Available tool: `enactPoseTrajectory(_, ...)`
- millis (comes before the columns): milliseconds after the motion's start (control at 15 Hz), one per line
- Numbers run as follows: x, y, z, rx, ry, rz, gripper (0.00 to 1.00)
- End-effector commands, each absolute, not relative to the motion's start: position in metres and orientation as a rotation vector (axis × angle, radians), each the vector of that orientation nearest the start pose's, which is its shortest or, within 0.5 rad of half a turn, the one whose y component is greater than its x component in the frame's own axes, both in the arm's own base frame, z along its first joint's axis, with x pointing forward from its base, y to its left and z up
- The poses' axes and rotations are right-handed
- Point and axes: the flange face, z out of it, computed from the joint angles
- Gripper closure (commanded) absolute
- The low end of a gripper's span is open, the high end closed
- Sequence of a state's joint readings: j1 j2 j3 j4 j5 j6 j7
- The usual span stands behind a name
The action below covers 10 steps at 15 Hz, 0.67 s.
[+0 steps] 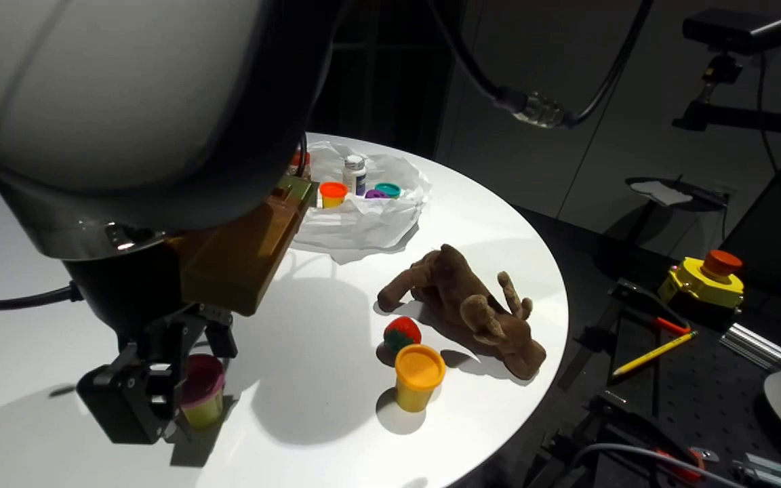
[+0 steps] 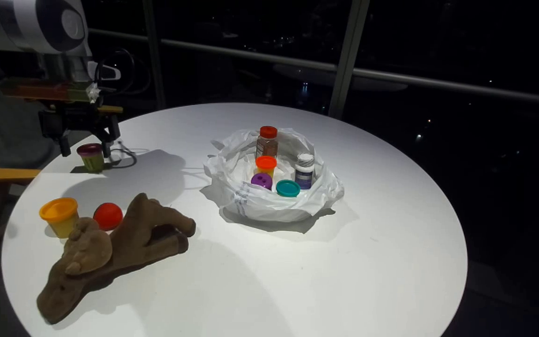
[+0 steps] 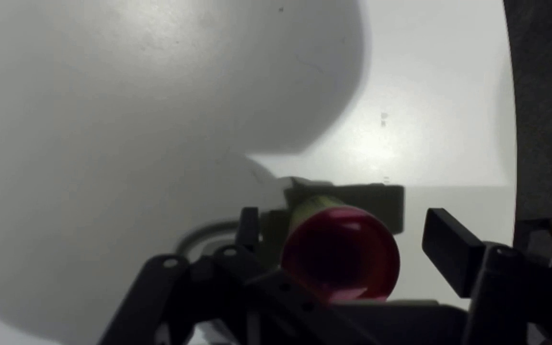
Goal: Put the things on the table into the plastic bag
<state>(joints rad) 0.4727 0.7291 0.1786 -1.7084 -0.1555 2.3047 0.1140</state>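
A tub with a dark magenta lid [image 3: 340, 254] and a yellow-green body stands on the white table; it shows in both exterior views [image 1: 204, 393] [image 2: 92, 159]. My gripper [image 3: 348, 239] is open, a finger on each side of the tub, with gaps visible in the wrist view. An orange-lidded tub [image 1: 419, 379], a red toy strawberry [image 1: 402, 333] and a brown plush moose [image 2: 124, 248] lying on its side are on the table. The white plastic bag [image 2: 269, 208] sits open, holding a red-capped jar [image 2: 267, 144], a white bottle [image 2: 304, 173] and several small lidded items.
The round table's edge [image 3: 513, 120] runs close by the magenta-lidded tub. A side bench with a yellow emergency-stop box [image 1: 702, 288] and a pencil [image 1: 655, 354] stands beyond the table. A wooden chair [image 2: 3, 174] is near the table's edge.
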Motion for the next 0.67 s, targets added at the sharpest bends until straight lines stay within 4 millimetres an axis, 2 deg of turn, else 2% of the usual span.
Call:
enactPoseTrajectory(0,0.537,0.391,0.168,-3.006,-0.988,0.140,0.41)
enactPoseTrajectory(67,0.537,0.391,0.171,-3.007,-0.993,0.134,0.51)
enactPoseTrajectory(267,0.545,0.386,0.191,-3.029,-0.982,0.085,0.72)
enactPoseTrajectory(467,0.559,0.373,0.218,-3.083,-0.947,0.014,0.76)
enactPoseTrajectory(600,0.575,0.351,0.245,-3.167,-0.940,-0.060,0.76)
